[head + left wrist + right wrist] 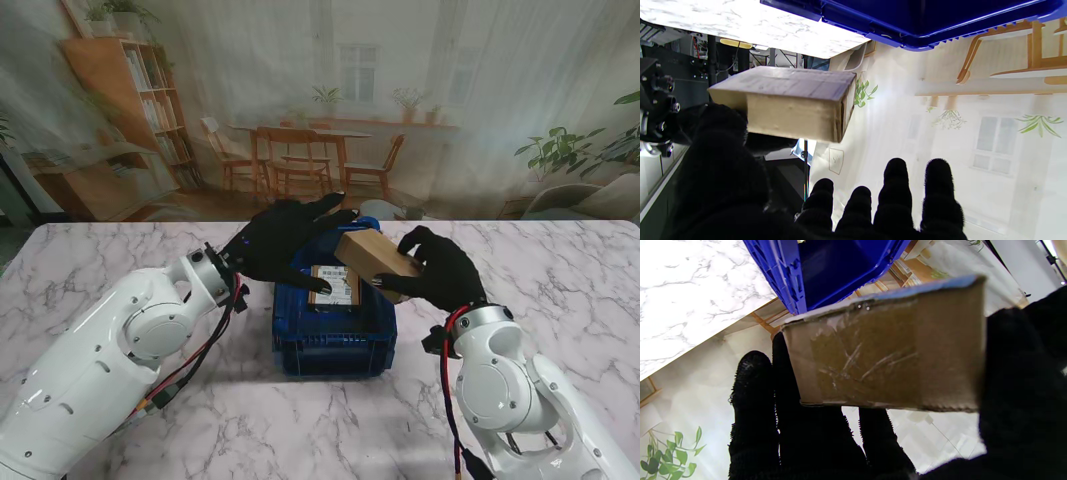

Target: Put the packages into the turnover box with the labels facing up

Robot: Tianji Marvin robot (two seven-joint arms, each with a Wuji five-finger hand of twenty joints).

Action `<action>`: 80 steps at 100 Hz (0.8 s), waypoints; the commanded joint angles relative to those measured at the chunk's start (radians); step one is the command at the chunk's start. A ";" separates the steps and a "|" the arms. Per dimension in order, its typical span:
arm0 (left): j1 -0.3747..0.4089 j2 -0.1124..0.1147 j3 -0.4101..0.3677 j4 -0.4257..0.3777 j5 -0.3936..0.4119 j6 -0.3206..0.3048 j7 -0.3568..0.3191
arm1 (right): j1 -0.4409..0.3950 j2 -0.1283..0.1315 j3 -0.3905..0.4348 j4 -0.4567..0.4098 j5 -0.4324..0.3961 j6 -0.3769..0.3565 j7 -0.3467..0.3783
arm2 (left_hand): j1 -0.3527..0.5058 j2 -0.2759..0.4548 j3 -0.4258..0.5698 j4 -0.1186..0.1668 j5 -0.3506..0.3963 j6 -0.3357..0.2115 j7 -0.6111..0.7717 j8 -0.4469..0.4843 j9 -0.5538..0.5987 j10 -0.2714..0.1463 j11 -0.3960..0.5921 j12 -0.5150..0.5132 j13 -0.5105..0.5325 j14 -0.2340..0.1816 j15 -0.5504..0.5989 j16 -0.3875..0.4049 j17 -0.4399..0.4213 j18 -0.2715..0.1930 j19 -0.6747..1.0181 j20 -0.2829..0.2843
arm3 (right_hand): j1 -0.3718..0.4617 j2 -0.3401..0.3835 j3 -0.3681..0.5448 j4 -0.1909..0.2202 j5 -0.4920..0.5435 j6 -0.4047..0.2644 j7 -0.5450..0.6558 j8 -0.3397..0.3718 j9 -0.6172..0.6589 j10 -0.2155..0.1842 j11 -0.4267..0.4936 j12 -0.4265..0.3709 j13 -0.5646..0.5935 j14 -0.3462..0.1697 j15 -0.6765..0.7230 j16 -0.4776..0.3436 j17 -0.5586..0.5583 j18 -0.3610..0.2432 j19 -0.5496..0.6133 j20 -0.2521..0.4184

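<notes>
The blue turnover box [330,345] stands mid-table, and a package with its white label up [335,285] lies inside it. My right hand [440,272] is shut on a second brown cardboard package [375,260], held tilted above the box's right rim; the face showing is plain brown. In the right wrist view its taped end [887,353] sits between thumb and fingers [756,406], with the box [826,270] beyond. My left hand [285,240] hovers over the box's far left side, fingers spread, holding nothing. The left wrist view shows the held package [790,103] apart from my fingertips [897,200].
A white marble table [120,260] stretches on both sides of the box. A printed backdrop of a room hangs behind the table's far edge [400,150]. My two white forearms [130,350] rise from the near corners.
</notes>
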 commanded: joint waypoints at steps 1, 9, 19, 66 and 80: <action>-0.018 -0.007 0.014 0.009 0.008 0.012 -0.018 | 0.005 -0.006 -0.008 -0.012 0.006 0.004 0.005 | -0.028 -0.019 0.016 0.014 -0.048 0.023 -0.007 -0.007 -0.073 0.010 -0.023 -0.012 -0.041 -0.022 -0.026 -0.014 -0.019 -0.027 -0.032 -0.003 | 0.347 0.085 0.343 0.050 0.052 -0.070 0.068 0.028 0.041 -0.078 0.062 0.041 0.139 -0.148 0.110 0.044 0.021 -0.009 0.031 0.016; -0.031 -0.003 0.026 0.009 0.017 0.020 -0.038 | 0.007 -0.007 -0.013 -0.016 0.016 -0.001 0.004 | -0.026 -0.022 0.019 0.013 -0.063 0.023 0.011 0.018 -0.084 0.020 -0.025 -0.002 -0.058 -0.019 -0.025 -0.017 -0.023 -0.030 -0.035 0.001 | 0.348 0.085 0.344 0.049 0.053 -0.070 0.068 0.028 0.042 -0.078 0.062 0.040 0.142 -0.150 0.112 0.045 0.025 -0.009 0.032 0.016; -0.035 0.000 0.032 0.000 0.036 0.025 -0.049 | 0.008 -0.007 -0.020 -0.021 0.028 -0.008 0.004 | -0.010 -0.024 0.027 0.016 -0.069 0.023 0.014 0.028 -0.088 0.026 -0.028 0.002 -0.063 -0.018 -0.022 -0.016 -0.022 -0.034 -0.034 0.004 | 0.349 0.085 0.346 0.048 0.053 -0.070 0.068 0.028 0.042 -0.078 0.061 0.040 0.143 -0.151 0.114 0.046 0.027 -0.009 0.032 0.015; -0.099 -0.015 0.125 0.065 -0.011 0.108 -0.037 | 0.030 -0.009 -0.054 -0.017 0.081 -0.013 0.017 | 0.373 0.143 0.030 0.031 0.060 -0.054 0.183 0.276 0.143 -0.095 0.165 0.200 0.088 -0.061 0.088 0.138 0.043 -0.136 0.202 0.079 | 0.351 0.091 0.358 0.046 0.053 -0.065 0.063 0.024 0.040 -0.075 0.052 0.037 0.153 -0.153 0.114 0.048 0.039 -0.006 0.036 0.013; -0.096 -0.018 0.128 0.062 -0.036 0.109 -0.038 | 0.030 -0.009 -0.055 -0.013 0.091 -0.011 0.020 | 0.459 0.155 0.042 0.041 0.144 -0.106 0.373 0.445 0.311 -0.119 0.288 0.341 0.188 -0.025 0.215 0.326 0.099 -0.141 0.332 0.142 | 0.347 0.107 0.335 0.042 0.051 -0.063 0.062 0.022 0.035 -0.073 0.049 0.036 0.145 -0.145 0.110 0.048 0.027 -0.001 0.033 0.011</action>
